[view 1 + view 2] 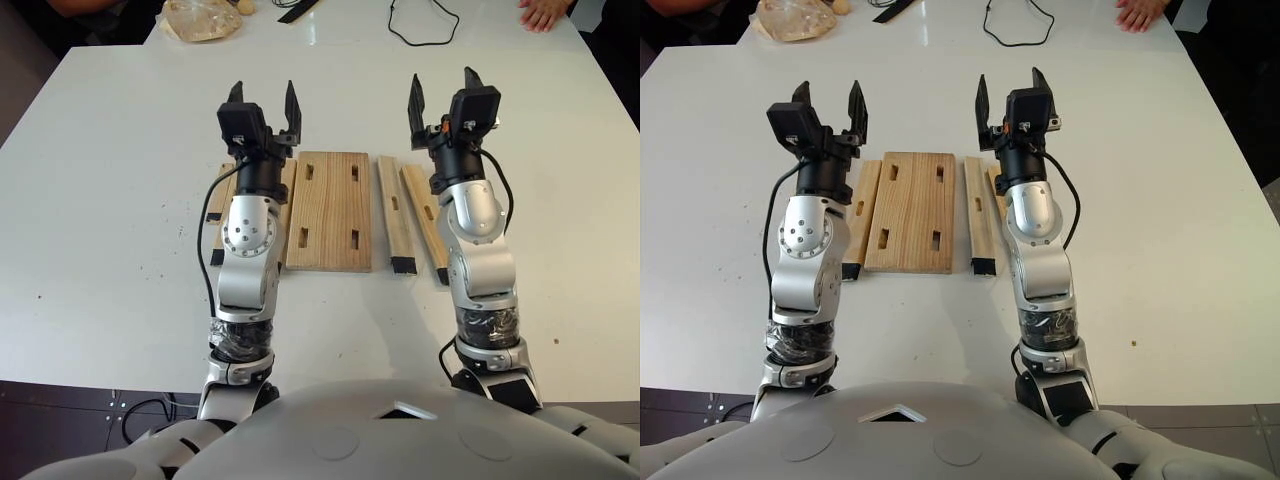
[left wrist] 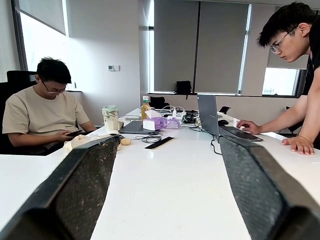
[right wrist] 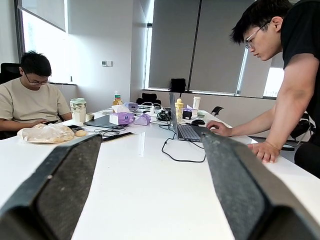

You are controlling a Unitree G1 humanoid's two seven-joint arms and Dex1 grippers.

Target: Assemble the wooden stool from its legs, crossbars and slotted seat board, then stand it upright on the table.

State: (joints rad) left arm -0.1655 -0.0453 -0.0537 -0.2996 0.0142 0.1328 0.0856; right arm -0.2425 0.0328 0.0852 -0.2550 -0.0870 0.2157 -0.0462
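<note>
The slotted seat board [image 1: 328, 210] lies flat in the middle of the white table [image 1: 110, 150]. Two wooden legs [image 1: 393, 215] with dark tips lie to its right, the outer one [image 1: 421, 205] partly under my right arm. More wooden pieces [image 1: 215, 200] lie to its left, mostly hidden by my left arm. My left gripper [image 1: 264, 95] hovers open over the far end of the left pieces, with nothing between its dark pads [image 2: 75, 195]. My right gripper [image 1: 443, 82] hovers open over the far end of the right legs, its fingers [image 3: 245, 190] also holding nothing.
At the table's far edge lie a plastic bag [image 1: 203, 18], a black strip [image 1: 300, 8] and a black cable [image 1: 425, 25]. A person's hand [image 1: 545, 12] rests on the far right corner. A laptop [image 3: 185, 127] and small items stand further back.
</note>
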